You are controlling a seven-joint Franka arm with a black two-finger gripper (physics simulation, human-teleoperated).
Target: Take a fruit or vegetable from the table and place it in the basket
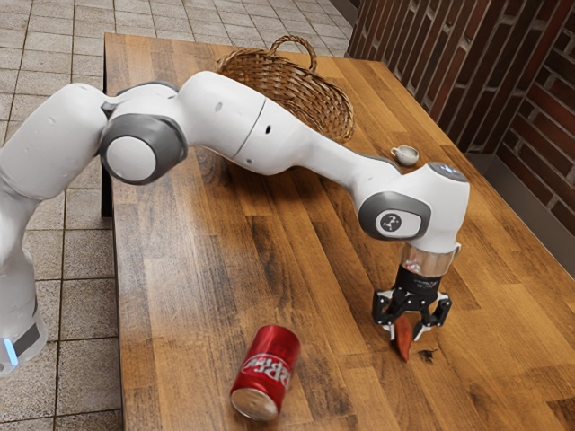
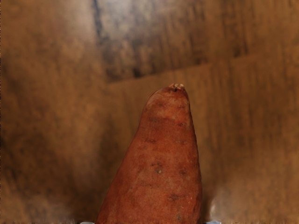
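Sweet potato (image 2: pixel 163 163) clamped in the end effector (image 1: pixel 405 334), over the wooden bench (image 1: pixel 193 287).
Both fingers press its sides; its narrow end points down in the exterior view. Across a stretch of wood, the red can (image 1: pixel 267 370) lies on its side. Well apart, the small cup (image 1: pixel 405 155) is near one long edge, and the wicker basket (image 1: pixel 310 99) near the far end. Pale floor tiles (image 1: pixel 85 314) and a brick wall (image 1: pixel 440 63) are beyond.
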